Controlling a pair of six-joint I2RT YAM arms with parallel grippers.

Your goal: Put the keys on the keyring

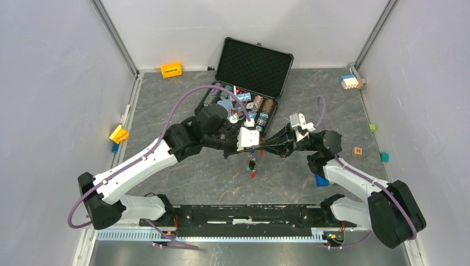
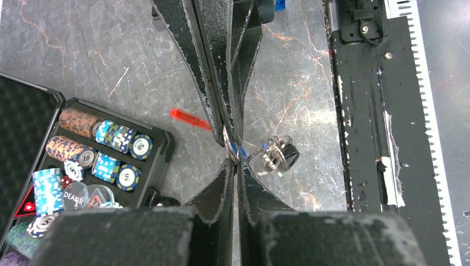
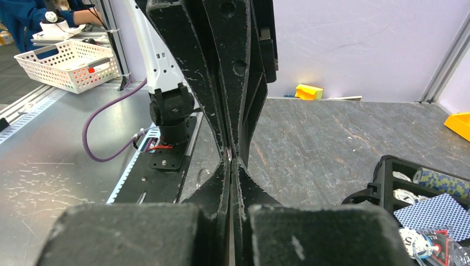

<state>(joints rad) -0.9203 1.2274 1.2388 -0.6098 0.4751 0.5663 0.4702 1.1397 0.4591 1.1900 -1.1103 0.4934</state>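
Presently, above the table [image 2: 111, 66], right gripper [image 2: 226, 132] is clamped on the keyring [image 2: 225, 143] and left gripper [image 2: 236, 163] pinches it too, with a blue-capped key [image 2: 240, 149] hanging below; a misaligned push could slip the key or twist the ring free

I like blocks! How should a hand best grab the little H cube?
Probably from straight above, pinching two opposite flat sides of the cube. It sits flat and alone on the table, so there looks to be room on either side.
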